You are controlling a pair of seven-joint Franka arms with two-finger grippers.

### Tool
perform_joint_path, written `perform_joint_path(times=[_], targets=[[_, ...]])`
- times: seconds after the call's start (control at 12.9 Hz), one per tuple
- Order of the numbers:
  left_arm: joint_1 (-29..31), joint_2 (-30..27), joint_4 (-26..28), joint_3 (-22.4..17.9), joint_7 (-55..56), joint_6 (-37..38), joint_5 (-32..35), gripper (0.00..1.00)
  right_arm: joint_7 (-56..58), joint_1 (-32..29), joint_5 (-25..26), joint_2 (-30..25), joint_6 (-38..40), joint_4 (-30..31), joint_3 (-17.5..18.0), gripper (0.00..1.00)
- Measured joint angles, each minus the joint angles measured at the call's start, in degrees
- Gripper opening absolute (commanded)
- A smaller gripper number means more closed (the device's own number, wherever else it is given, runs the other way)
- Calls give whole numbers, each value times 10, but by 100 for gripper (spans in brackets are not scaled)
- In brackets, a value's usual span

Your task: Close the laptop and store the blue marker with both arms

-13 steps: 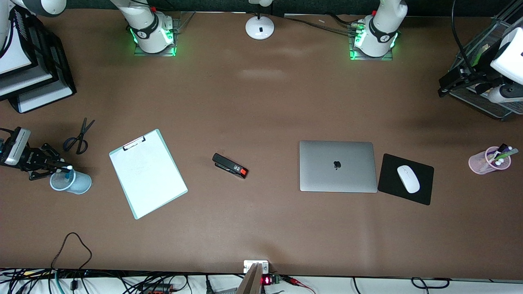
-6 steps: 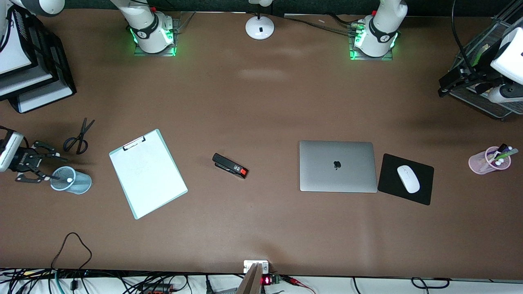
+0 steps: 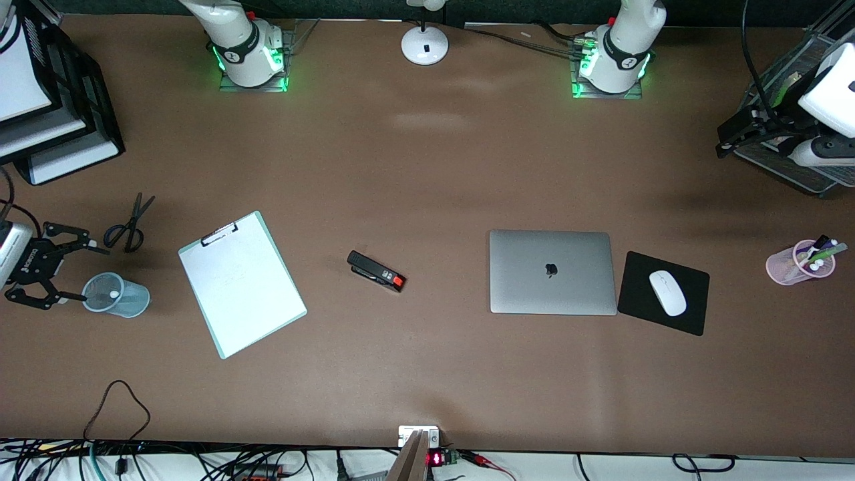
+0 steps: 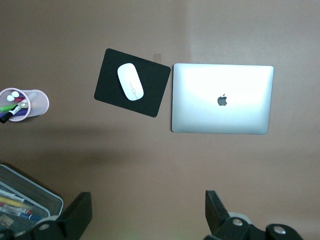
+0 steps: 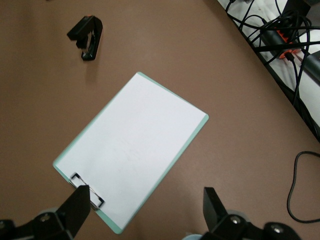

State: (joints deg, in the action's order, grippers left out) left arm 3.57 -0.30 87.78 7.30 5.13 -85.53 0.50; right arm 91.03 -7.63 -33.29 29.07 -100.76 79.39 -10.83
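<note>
**Front view, read from the right arm's end of the desk to the left arm's end.**

(a) The right hand [image 3: 83,274], a black two-finger gripper, hangs beside the pale blue mesh cup [image 3: 133,304]. Its fingers are spread wide and hold nothing. A second ago they were pinched together over the cup's mouth; since then they have parted and the hand has drawn back toward the desk's edge.

(b) The short blue marker [image 3: 115,293] stands inside that cup, with only its white end showing above the mesh floor. I take the release as done and the storing half of the task as complete.

(c) Black-handled scissors [image 3: 128,226] lie just farther from the camera than the cup. Next come a white sheet on a mint-green clipboard [image 3: 242,284] and a black stapler with a red tip [image 3: 376,271]. None of these has moved.

(d) The slim silver-grey laptop [image 3: 552,272] lies flat at mid-desk, lid down and logo up. It is just beside the black mousepad [image 3: 662,292], which carries a white mouse [image 3: 667,292]. The closing half therefore also reads as finished.

(e) A pink translucent cup of pens [image 3: 783,267] stands near the left arm's end.

(f) The left hand [image 4: 145,212] waits high over that end of the desk beside a wire tray [image 3: 775,157], fingers apart and empty.

With both goals apparently met, I judge that only retracting the right arm clear of the cup remains. The risk is a finger clipping the rim.
</note>
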Motion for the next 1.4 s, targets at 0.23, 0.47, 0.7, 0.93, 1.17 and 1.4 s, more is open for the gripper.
perform_joint_path(times=[0.23, 0.47, 0.7, 0.93, 1.17, 1.4], targets=[[0, 12, 0, 1, -3, -11, 9, 100, -171, 49, 58, -48, 5, 13, 1, 100], [0, 26, 0, 2, -3, -26, 14, 100, -333, 85, 112, -79, 8, 32, 1, 100], [-1, 26, -1, 3, -4, -26, 14, 100, -500, 134, 177, -104, 35, 41, 2, 100], [-1, 23, -1, 4, -14, -23, 14, 100, -676, 187, 258, -127, 82, 42, 2, 100], [-2, 13, 7, 8, -20, -21, 14, 100, -813, 200, 288, -149, 148, 42, 1, 100], [-2, -5, 32, 9, -21, -27, 14, 100, -849, 189, 331, -168, 184, 38, -8, 100]])
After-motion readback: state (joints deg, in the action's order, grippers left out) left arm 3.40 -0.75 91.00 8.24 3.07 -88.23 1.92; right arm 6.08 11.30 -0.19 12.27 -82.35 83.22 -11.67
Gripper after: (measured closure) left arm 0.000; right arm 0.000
